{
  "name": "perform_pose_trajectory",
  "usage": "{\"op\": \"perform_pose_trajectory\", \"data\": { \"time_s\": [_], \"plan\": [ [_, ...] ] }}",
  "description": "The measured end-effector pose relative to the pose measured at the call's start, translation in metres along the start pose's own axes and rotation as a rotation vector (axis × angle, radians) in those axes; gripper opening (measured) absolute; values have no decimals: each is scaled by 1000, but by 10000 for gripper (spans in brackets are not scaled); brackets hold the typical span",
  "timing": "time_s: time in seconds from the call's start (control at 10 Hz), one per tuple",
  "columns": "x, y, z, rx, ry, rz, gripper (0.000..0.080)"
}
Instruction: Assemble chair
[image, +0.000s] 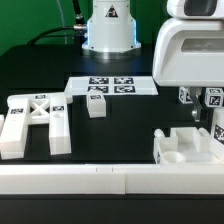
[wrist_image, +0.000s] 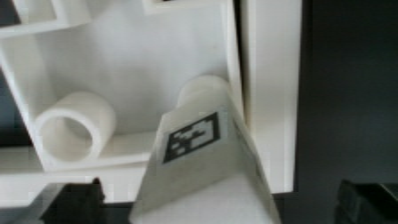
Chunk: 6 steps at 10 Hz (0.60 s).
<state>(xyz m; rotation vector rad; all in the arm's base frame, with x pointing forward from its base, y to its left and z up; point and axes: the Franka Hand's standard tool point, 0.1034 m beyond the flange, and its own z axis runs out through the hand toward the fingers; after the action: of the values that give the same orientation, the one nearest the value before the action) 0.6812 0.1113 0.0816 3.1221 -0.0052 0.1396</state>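
In the exterior view my big white gripper hangs low over a notched white chair block on that view's right, with small tagged chair parts just under it. The wrist view shows my gripper open. Its two dark fingertips stand wide on either side of a tagged white slab, with dark gaps between them and the slab. Beside the slab is a round socket in the block. An X-braced frame lies at the exterior view's left. A small tagged cube sits mid-table.
The marker board lies flat behind the cube. The robot base stands at the back. A long white rail runs along the front edge of the black table.
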Motion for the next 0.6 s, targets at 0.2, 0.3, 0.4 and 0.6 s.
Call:
{"op": "perform_pose_trajectory", "data": {
  "time_s": [0.2,0.3,0.4,0.6],
  "plan": [
    [0,1,0,-9,0,-114,649],
    [0,2,1,-13,-1,-176,526],
    [0,3,1,-18,-1,-222,526],
    [0,3,1,-18,0,-201,294]
  ]
}}
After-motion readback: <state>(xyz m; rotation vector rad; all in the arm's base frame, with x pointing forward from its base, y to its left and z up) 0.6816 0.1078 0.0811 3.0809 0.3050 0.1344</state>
